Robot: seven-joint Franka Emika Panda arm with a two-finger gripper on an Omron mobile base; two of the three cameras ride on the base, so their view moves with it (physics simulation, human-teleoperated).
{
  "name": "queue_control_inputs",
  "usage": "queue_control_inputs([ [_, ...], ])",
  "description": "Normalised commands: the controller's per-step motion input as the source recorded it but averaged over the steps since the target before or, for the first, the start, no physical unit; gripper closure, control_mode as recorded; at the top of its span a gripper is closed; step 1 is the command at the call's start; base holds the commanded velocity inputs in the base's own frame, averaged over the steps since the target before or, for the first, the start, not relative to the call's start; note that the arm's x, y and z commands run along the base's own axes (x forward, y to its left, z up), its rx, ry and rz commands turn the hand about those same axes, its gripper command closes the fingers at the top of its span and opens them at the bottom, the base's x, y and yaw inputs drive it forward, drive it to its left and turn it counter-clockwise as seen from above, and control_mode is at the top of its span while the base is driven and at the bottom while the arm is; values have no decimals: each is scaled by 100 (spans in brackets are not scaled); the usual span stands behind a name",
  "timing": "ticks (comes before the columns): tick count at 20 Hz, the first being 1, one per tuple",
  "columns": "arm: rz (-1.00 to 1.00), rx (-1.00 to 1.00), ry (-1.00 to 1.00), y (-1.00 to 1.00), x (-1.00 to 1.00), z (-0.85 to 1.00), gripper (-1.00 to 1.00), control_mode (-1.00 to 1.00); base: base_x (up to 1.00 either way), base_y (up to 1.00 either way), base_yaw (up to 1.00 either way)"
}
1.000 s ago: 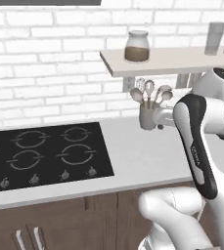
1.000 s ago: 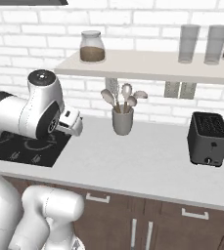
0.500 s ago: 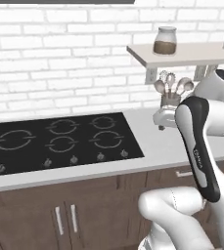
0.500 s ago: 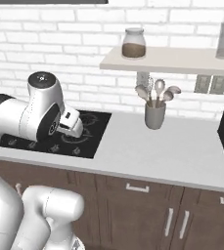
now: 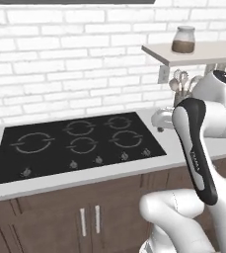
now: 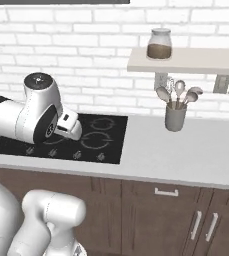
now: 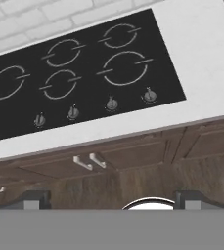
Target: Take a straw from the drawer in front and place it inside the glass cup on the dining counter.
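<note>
presently the end effector (image 7: pixel 108 200) hangs with fingers apart and empty in front of the counter; judged step is locating the drawer, so the base should square up to a drawer front before the arm drops. straw and glass cup cannot be placed from these frames. right base view adds a utensil holder (image 6: pixel 175 117) and a drawer handle (image 6: pixel 166 191); hand view adds cabinet door handles (image 7: pixel 90 161).

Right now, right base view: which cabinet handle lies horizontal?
The silver bar handle on the drawer, below the grey utensil holder. The two door handles at lower right stand vertical.
</note>
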Motion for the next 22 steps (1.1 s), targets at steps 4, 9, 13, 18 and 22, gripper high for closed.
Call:
queue_control_inputs([
  [4,0,0,0,0,0,0,-100,100,0,-8,-40],
  [9,0,0,0,0,0,0,-100,100,3,2,-45],
  [13,0,0,0,0,0,0,-100,100,3,17,-47],
  [18,0,0,0,0,0,0,-100,100,11,7,-44],
  [22,0,0,0,0,0,0,-100,100,18,45,-35],
])
